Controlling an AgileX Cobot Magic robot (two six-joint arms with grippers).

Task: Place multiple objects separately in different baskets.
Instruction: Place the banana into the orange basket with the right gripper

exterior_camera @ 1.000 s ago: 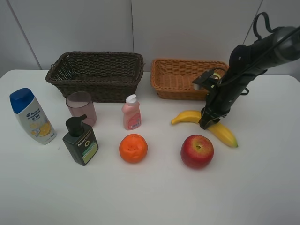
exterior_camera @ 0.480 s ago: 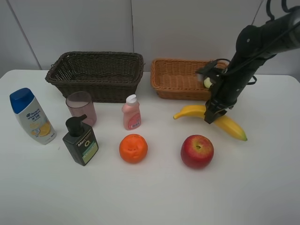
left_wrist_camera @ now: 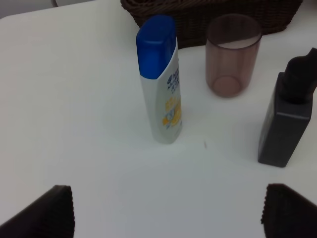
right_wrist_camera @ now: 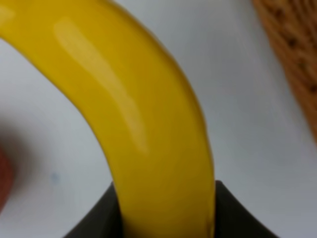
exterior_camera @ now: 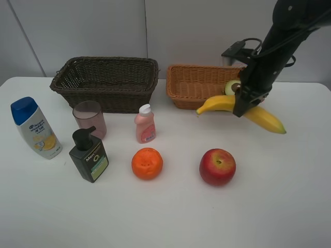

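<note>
My right gripper is shut on the yellow banana, holding it in the air just in front of the light tan basket. The right wrist view is filled by the banana between dark fingers. An avocado half lies in the tan basket, partly behind the arm. The dark brown basket is empty. Apple and orange sit on the table. My left gripper is open, well above the table before the shampoo bottle.
On the left of the white table stand the shampoo bottle, pink cup, dark pump bottle and small pink bottle. The left wrist view also shows the cup and pump bottle.
The right gripper has lifted the banana off the table and carried it up and back toward the tan basket. Nothing else has moved.
</note>
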